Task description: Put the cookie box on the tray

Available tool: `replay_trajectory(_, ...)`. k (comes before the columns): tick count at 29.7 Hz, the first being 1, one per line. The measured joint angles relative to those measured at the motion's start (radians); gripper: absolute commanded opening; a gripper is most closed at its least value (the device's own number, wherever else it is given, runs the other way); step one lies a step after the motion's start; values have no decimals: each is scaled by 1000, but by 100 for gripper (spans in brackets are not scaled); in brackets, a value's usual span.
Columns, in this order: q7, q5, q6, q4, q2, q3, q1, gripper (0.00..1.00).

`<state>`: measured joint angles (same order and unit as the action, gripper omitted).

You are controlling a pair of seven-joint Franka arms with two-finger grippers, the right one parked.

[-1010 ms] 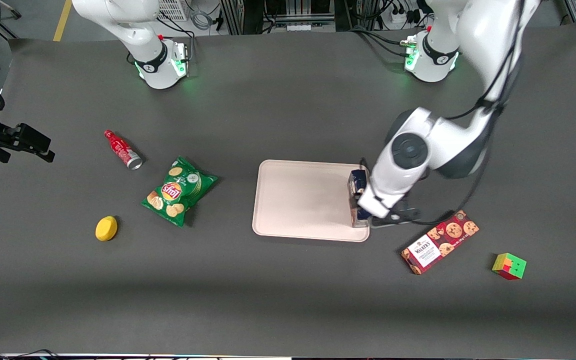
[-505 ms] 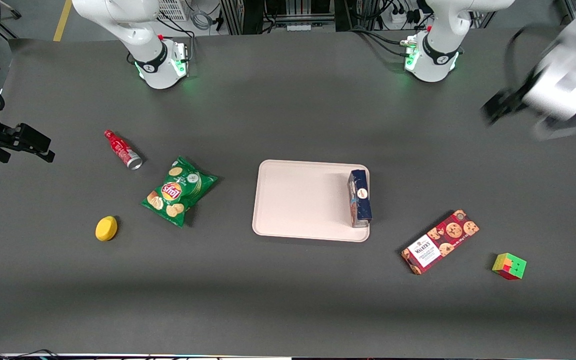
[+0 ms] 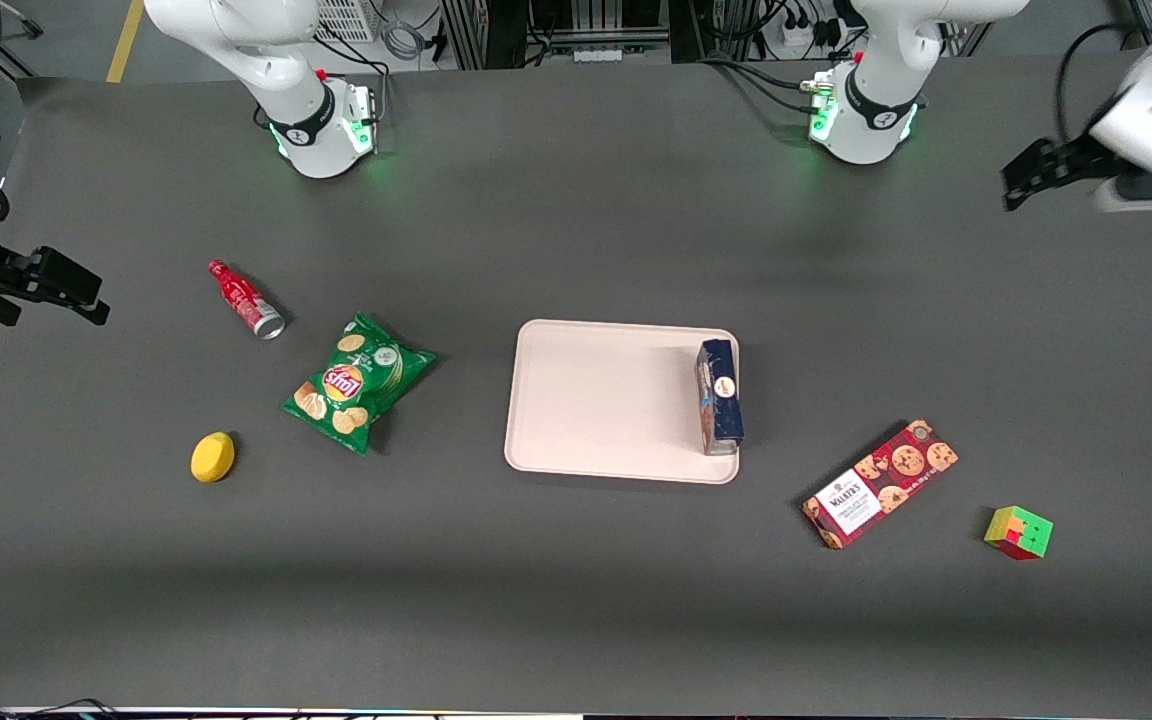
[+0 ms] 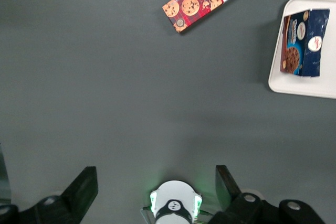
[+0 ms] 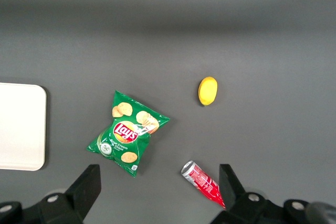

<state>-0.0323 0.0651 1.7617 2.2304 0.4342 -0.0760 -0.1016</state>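
Observation:
The navy-blue and brown cookie box (image 3: pixel 720 396) lies on the pale beige tray (image 3: pixel 596 400), along the tray edge nearest the working arm's end. In the left wrist view the cookie box (image 4: pixel 300 42) rests on the tray (image 4: pixel 315 85) with nothing touching it. My gripper (image 3: pixel 1031 172) hangs high near the working arm's end of the table, farther from the front camera than the tray and well away from the box. It is open and empty; its fingers (image 4: pixel 81 187) stand wide apart over the arm's base.
A red cookie box (image 3: pixel 880 484) and a coloured cube (image 3: pixel 1018 531) lie nearer the front camera toward the working arm's end. A green chip bag (image 3: pixel 356 382), a red can (image 3: pixel 245 298) and a yellow lemon (image 3: pixel 212 456) lie toward the parked arm's end.
My gripper has let go of the cookie box, which stays on the tray, and the arm has pulled up and away toward its own end of the table.

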Motion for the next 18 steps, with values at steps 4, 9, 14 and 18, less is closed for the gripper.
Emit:
replay_trajectory(4,0,0,4,9,12,0,0,100)
replay_trajectory(9,0,0,4,9,22,-2,0,100)
replay_trajectory(14,0,0,5,9,28,-12,0,100)
replay_trajectory(18,0,0,5,9,29,-15,0,100)
